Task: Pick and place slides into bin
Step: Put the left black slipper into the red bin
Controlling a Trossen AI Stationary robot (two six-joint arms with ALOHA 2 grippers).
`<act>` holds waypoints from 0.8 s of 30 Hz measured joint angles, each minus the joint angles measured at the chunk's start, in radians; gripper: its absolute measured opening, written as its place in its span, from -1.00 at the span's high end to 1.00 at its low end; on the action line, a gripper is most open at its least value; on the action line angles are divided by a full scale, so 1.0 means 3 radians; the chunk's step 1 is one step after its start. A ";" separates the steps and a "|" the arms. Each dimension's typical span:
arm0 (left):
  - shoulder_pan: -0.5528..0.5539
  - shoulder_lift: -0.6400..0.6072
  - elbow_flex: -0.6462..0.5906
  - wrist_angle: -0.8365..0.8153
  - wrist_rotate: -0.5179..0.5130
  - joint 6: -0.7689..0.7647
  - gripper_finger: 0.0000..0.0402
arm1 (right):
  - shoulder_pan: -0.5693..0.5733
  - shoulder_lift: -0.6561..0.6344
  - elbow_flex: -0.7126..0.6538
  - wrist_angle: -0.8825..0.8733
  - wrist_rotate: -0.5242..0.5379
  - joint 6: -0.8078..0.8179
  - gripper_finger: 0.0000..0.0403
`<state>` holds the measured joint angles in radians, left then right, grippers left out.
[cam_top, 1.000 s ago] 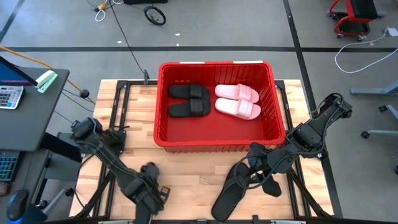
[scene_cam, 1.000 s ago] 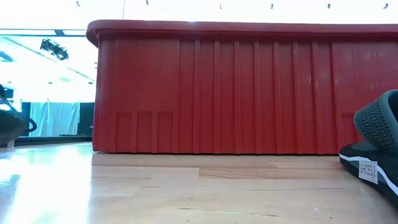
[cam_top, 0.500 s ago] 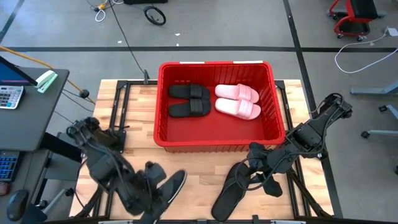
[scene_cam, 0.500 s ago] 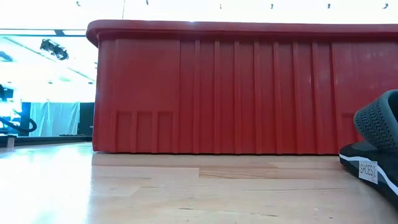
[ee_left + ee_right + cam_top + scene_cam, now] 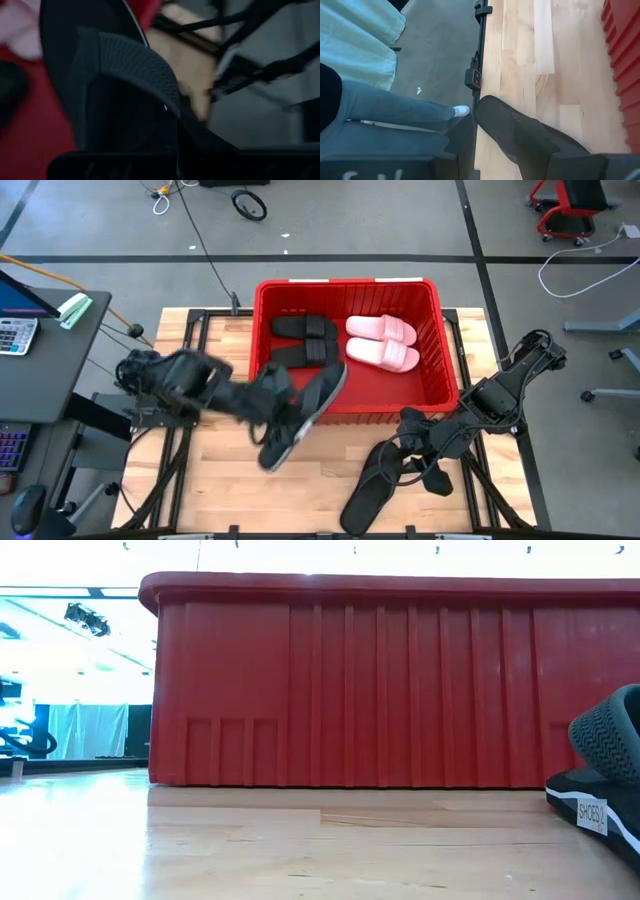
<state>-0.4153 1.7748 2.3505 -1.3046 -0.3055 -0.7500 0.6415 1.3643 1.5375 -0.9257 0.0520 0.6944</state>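
A: Claw on the left arm (image 5: 268, 402) is clamped on a black flip-flop (image 5: 303, 415). A second ago it sat low at the bench's near-left corner; now it has swung up to the bin's (image 5: 262, 300) near wall, the sandal hanging tilted, toe over the rim.

B: So that one is nearly home?

A: I'd say so. It needs carrying a bit farther in before release. Two black slides (image 5: 305, 340) and two pink slides (image 5: 382, 342) already lie on the bin floor.

B: Room to drop it?

A: The near half of the floor looks bare. The rim is the hazard, since the heel hangs outside it.

B: And the right claw (image 5: 425, 452)?

A: Waiting near-right, resting at the other flip-flop (image 5: 375, 480); whether it pinches, I cannot tell. That sandal's heel end reaches the bench's (image 5: 330, 455) near edge.
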 joint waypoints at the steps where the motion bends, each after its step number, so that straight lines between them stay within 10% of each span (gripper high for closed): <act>1: 0.0088 0.0000 0.0000 -0.0068 0.0035 0.0142 0.99 | 0.0000 0.0000 0.0000 -0.0001 -0.0001 -0.0006 0.34; 24: 0.0957 0.0369 -0.0108 -0.0912 0.0072 0.1902 0.99 | -0.0039 0.0000 0.0000 0.0052 -0.0001 -0.0023 0.34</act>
<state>-0.1283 1.8855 2.3182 -1.5781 -0.2840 -0.1794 0.6296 1.3643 1.5375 -0.9100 0.0517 0.6876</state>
